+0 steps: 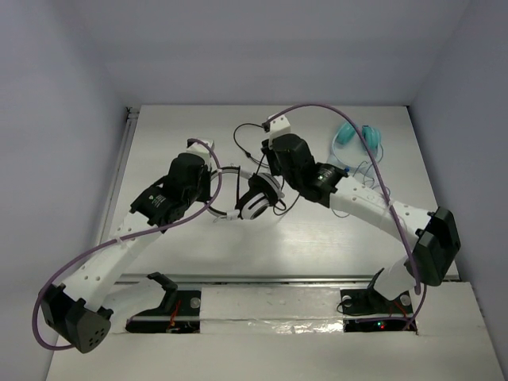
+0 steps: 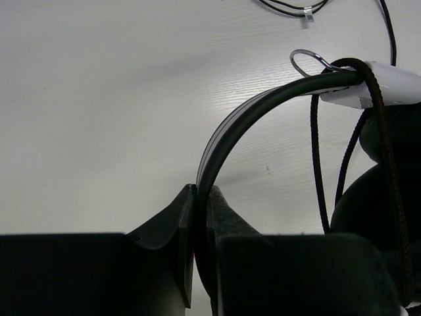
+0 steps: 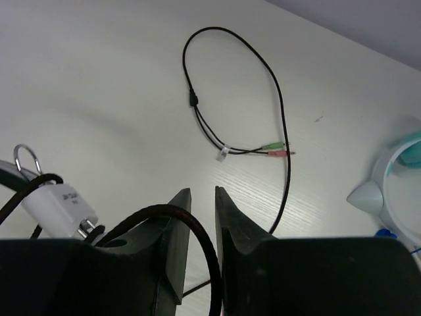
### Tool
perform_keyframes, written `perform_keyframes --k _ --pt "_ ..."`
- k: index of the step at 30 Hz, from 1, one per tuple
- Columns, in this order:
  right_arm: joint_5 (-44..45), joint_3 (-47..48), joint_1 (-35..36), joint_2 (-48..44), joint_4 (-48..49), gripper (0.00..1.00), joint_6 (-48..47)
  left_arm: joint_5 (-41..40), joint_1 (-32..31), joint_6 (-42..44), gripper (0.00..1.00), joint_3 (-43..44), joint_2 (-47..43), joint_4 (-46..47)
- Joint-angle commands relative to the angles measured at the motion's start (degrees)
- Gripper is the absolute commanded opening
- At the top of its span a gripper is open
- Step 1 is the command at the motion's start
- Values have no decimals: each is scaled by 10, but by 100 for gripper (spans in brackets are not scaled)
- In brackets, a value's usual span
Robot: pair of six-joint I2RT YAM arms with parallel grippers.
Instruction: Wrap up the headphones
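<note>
The headphones (image 1: pixel 255 202) hang in the air over mid-table, a white-shelled cup with a black pad under a thin black headband (image 2: pixel 250 112). My left gripper (image 2: pixel 202 194) is shut on the headband, left of the cup (image 1: pixel 216 189). The white slider (image 2: pixel 388 82) and black ear pad (image 2: pixel 371 204) show at the right of the left wrist view. The black cable (image 3: pixel 200 227) loops over my right gripper's left finger and runs down between its jaws, which stand slightly apart and do not clamp it. My right gripper (image 3: pixel 202 194) is just behind the cup (image 1: pixel 267 160). The cable's far end with green and pink plugs (image 3: pixel 276 149) lies beyond.
Teal headphones (image 1: pixel 357 136) with a thin blue cord lie at the back right, also at the right edge of the right wrist view (image 3: pixel 401 184). The loose black cable loop (image 1: pixel 242 131) lies behind the grippers. Grey walls enclose the table.
</note>
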Motion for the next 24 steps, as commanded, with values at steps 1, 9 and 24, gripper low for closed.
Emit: perform_keyframes --k 1,9,24 --pt "4 8 -37 -25 62 27 6 42 -4 4 0 20 -22 21" --pt "-44 -14 -81 -39 36 32 35 14 -4 -2 0 42 -17 11" --pt "-443 -148 -144 -17 341 28 122 99 -4 -12 0 117 -26 1"
